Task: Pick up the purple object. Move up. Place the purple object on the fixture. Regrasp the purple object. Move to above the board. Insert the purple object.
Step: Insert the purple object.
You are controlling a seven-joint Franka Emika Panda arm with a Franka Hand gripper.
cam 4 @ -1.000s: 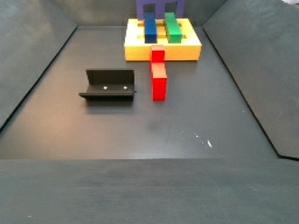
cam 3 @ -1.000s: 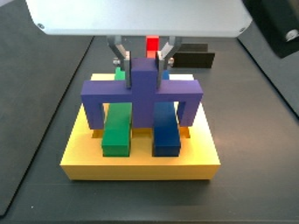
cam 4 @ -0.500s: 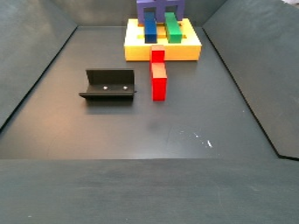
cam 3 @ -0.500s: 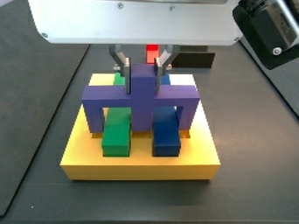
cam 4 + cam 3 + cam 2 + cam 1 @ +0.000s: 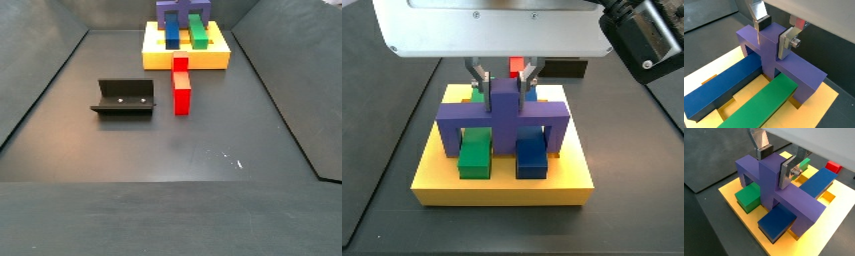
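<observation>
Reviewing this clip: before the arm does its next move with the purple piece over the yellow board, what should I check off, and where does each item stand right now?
1. Gripper has its fingers on either side of the purple object's stem: ok in both wrist views.
2. Purple object upright, legs pointing down over the board: ok.
3. Its legs straddle the green bar and blue bar: ok.
4. Legs fully seated in the board: cannot tell; the leg bottoms are hidden.
5. Fixture and red block stand apart from the board: ok.
</observation>
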